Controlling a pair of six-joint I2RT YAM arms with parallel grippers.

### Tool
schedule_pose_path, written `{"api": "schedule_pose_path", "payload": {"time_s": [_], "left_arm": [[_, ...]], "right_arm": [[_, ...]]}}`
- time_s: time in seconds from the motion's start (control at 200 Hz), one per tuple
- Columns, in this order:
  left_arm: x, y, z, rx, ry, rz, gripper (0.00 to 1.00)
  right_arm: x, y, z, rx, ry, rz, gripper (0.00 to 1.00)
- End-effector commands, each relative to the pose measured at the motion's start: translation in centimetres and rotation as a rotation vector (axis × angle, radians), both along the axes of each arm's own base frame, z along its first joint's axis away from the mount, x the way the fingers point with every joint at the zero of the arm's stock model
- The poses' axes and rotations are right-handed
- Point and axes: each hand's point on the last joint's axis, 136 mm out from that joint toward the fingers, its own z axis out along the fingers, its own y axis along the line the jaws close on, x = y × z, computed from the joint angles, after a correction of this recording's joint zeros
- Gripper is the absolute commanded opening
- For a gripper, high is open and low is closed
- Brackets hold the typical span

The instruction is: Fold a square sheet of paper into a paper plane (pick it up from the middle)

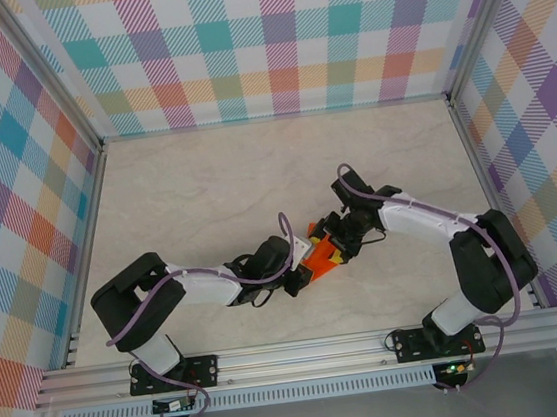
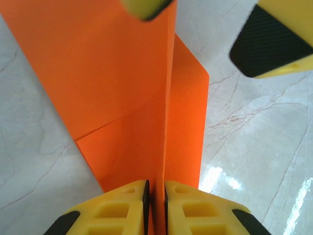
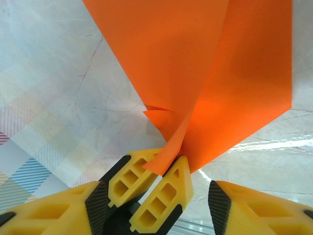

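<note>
left gripper [image 2: 155,195] closing on orange paper [image 2: 117,83]; right gripper [image 3: 155,195] spread

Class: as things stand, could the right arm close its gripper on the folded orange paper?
Probably yes. The right gripper is open and straddles the raised fold of the orange paper, which the left gripper is closing on at the near end. Nothing lies between its jaws and the paper, though the left gripper is close.

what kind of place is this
Probably a robot lab test cell: a marble-look table boxed in by an aluminium frame and plaid walls, with a left arm and a right arm bolted at its near edge.
</note>
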Motion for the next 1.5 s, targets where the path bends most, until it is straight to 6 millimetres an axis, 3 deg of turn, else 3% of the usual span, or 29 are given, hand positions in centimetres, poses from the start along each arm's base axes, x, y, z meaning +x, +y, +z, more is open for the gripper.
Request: {"api": "schedule_pose_path", "payload": {"time_s": [0.0, 0.485, 0.865, 1.13, 1.495], "left_arm": [[-1.0, -0.3, 0.0, -0.051, 0.050, 0.017, 0.16], [0.4, 1.2, 2.0, 0.049, -0.086, -0.027, 0.11], [2.7, 1.5, 6.1, 0.130, -0.242, -0.078, 0.10], [4.6, 3.0, 6.5, 0.225, -0.346, -0.028, 0.10], [6.3, 2.7, 11.5, 0.172, -0.440, 0.031, 0.10]], "right_arm": [[0.0, -0.8, 0.4, -0.005, -0.064, 0.008, 0.62], [0.1, -4.4, 2.7, -0.077, -0.147, -0.050, 0.67], [0.0, -6.0, 4.5, -0.088, -0.223, -0.076, 0.69], [0.2, -6.3, 5.5, -0.082, -0.277, -0.073, 0.71], [0.4, -6.5, 6.3, -0.082, -0.304, -0.080, 0.71]]}}
